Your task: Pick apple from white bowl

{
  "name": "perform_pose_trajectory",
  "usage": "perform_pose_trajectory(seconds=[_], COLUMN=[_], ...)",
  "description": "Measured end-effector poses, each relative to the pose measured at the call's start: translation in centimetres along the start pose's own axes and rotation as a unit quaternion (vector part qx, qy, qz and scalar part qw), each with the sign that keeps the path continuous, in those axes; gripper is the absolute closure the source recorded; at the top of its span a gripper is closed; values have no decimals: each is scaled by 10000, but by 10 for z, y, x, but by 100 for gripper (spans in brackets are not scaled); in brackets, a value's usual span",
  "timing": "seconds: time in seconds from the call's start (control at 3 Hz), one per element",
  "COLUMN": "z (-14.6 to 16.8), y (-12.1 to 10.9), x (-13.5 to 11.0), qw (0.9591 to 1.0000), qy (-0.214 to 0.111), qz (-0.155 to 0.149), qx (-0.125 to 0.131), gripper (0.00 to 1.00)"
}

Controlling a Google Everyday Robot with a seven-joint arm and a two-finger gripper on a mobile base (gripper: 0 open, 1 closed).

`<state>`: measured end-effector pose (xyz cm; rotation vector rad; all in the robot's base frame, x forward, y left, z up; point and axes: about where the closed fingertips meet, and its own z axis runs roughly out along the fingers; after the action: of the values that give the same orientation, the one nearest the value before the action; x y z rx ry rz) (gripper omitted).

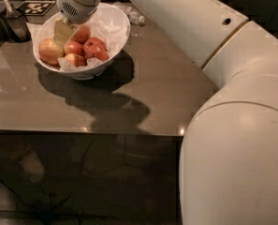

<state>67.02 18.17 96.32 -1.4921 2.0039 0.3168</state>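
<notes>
The big white arm [232,102] comes from the lower right, bends at a thick joint and reaches across the brown table [166,93] to the far left corner. There its wrist points down into the white bowl [122,25], which is lined with crumpled paper [108,31]. The gripper [62,32] is low inside the bowl, just beside the apple [48,50], which lies at the bowl's left side; I cannot tell if the gripper is open or closed. Smaller red apples [94,48] lie to its right. Behind the bowl is a black-and-white pattern tag [34,7]; I can read no writing on it.
</notes>
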Motion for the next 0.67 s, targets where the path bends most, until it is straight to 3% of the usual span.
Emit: perform_pose_trajectory(seconds=[0.33,0.67], z=[0,3], y=[0,0], x=[0,0], qw=[10000,10000], qy=[0,-12], qz=[0,36], qx=[-1,-27], gripper=[0,0])
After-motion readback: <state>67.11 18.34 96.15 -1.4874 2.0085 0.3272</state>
